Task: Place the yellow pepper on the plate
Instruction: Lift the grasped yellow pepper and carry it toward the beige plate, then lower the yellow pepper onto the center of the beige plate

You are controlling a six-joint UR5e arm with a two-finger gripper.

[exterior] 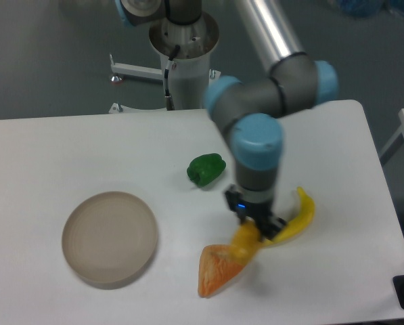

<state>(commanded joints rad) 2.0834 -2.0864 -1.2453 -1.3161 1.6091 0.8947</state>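
The gripper (254, 227) is clenched on the yellow pepper (244, 240), a small, blocky, waxy yellow-orange thing held at its upper part between the dark fingers; the pepper hangs in front of the upper right part of the orange wedge (217, 270), and whether the two touch cannot be told; its stem is hidden by the gripper.

The wedge is a rough-surfaced triangular piece lying near the front edge of the table (66, 149), its point toward that edge; just to the right of the gripper lies the banana (298, 218), long, curved and smooth, partly covered by the fingers, its tip turned up toward the back; the green pepper (206, 169) is glossy and lumpy and sits near the middle of the table, apart from the rest.

The plate (109, 237) is a round, shallow, matte beige dish with a low raised rim; it rests toward the front left of the table, well apart from the held pepper, with nothing on it.

The arm (256, 115) has grey cylindrical links, light blue caps at the joints and a polished metal tube slanting up toward the back; the table top is flat, white and plain.
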